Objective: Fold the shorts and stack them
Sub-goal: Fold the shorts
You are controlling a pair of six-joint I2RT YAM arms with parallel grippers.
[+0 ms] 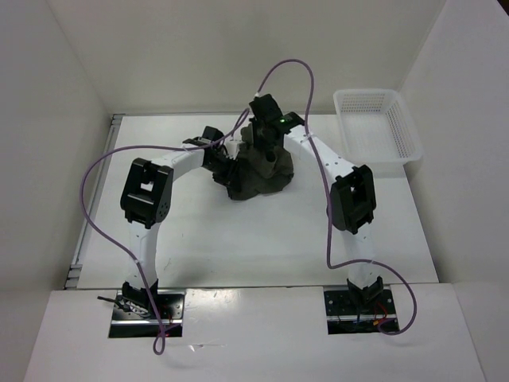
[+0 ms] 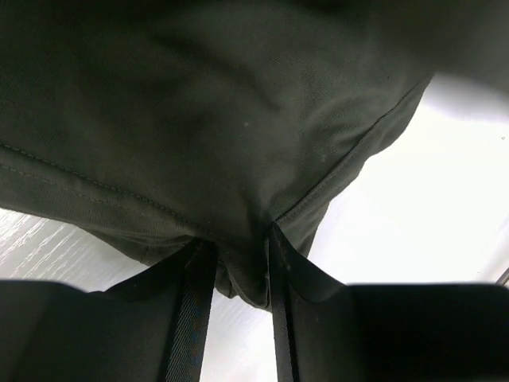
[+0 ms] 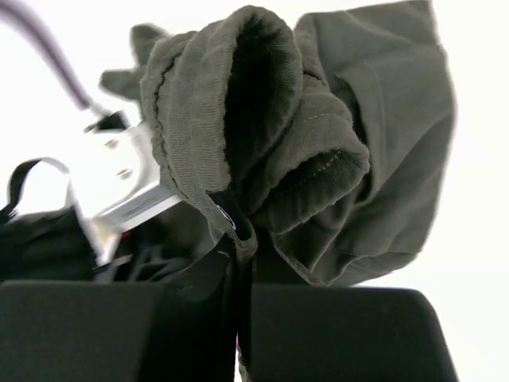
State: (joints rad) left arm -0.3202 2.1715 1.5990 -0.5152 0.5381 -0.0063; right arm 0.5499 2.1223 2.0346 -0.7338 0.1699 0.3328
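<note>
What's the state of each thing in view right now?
shorts: crumpled heap, not folded, gripped by the right gripper only
left gripper: jaws opening around a fold of the shorts
right gripper: jaws shut on an edge of the shorts
basket: upright, empty, apart from the shorts

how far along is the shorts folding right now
Done: nothing yet. The shorts are a crumpled heap mid-table with no neat fold visible. In hand: only the right fingers pinch a bit of the cloth. Left: spreading it flat, folding, stacking.
</note>
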